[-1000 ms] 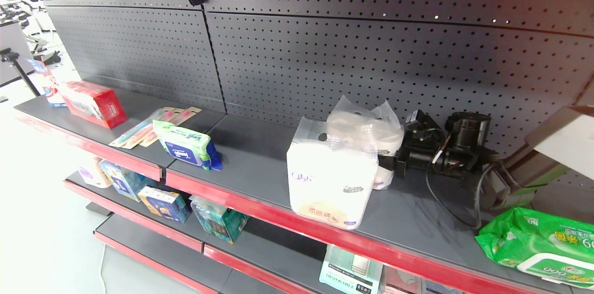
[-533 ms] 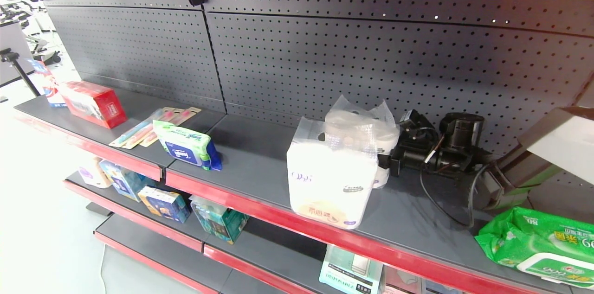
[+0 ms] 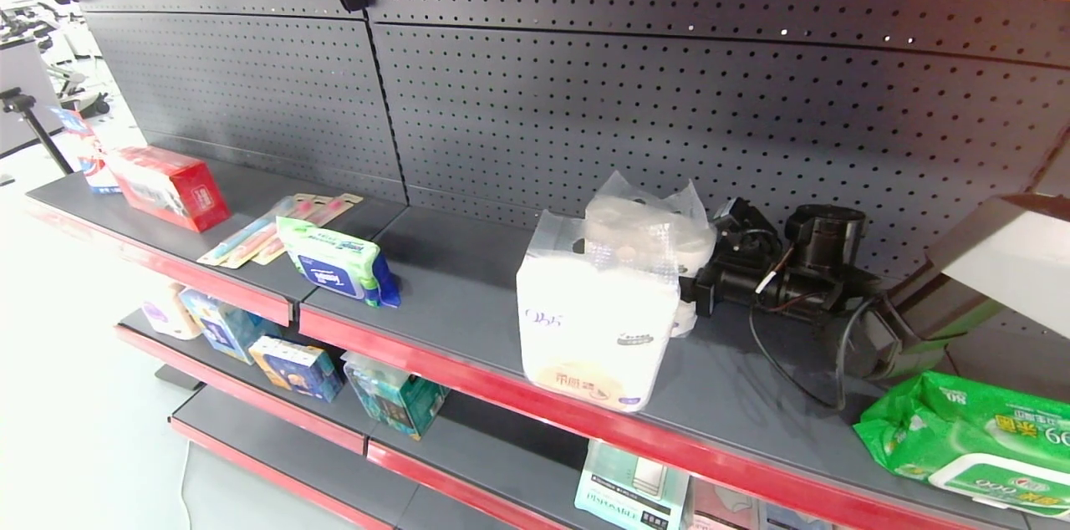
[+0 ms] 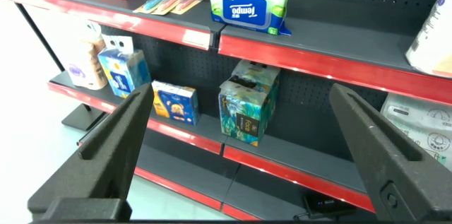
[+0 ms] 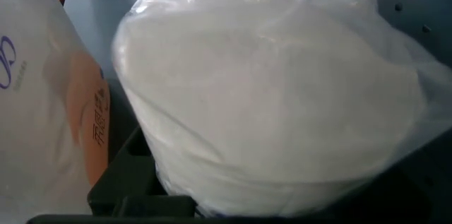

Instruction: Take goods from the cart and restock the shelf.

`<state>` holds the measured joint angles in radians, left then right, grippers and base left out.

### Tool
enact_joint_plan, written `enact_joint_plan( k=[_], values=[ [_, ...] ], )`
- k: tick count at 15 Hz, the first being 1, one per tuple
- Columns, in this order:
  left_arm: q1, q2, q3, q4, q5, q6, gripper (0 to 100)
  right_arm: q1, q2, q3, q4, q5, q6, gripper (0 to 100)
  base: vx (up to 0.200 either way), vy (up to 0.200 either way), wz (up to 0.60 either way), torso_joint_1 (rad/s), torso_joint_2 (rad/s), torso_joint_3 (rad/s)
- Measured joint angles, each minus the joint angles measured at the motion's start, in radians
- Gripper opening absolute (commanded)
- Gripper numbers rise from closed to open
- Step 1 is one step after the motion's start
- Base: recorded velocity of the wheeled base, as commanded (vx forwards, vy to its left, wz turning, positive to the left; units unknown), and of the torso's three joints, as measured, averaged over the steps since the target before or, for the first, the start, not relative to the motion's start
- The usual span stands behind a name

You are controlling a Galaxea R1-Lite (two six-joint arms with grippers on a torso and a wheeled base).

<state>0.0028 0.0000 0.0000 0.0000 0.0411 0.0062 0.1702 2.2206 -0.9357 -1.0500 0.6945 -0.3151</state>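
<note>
While the right hand [image 3: 698, 293] grips the roll pack [image 3: 648, 233] just behind the tissue pack [image 3: 593, 329], we judge a shove could topple that pack off the shelf's [image 3: 468, 279] front edge.

A plastic-wrapped white roll pack [image 5: 282, 104] sits just beside another tissue pack [image 5: 49, 90].

Open: bare grey shelf deck [image 3: 468, 279] left of white plastic-wrapped tissue pack [image 3: 598, 321]. Blocked: clear-bagged pack of white paper rolls [image 3: 648, 229] right behind it, green plastic wipes pack [image 3: 970, 438] well to its right.
</note>
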Motion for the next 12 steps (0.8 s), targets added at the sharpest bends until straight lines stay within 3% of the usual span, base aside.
enact_joint_plan(
  k=[12],
  values=[
    [0.000, 0.000, 0.000, 0.000, 0.000, 0.000, 100, 0.026, 0.010, -0.011, 0.002, -0.006, 0.002, 0, 0.000, 0.000, 0.00, 0.000, 0.00, 0.000]
  ],
)
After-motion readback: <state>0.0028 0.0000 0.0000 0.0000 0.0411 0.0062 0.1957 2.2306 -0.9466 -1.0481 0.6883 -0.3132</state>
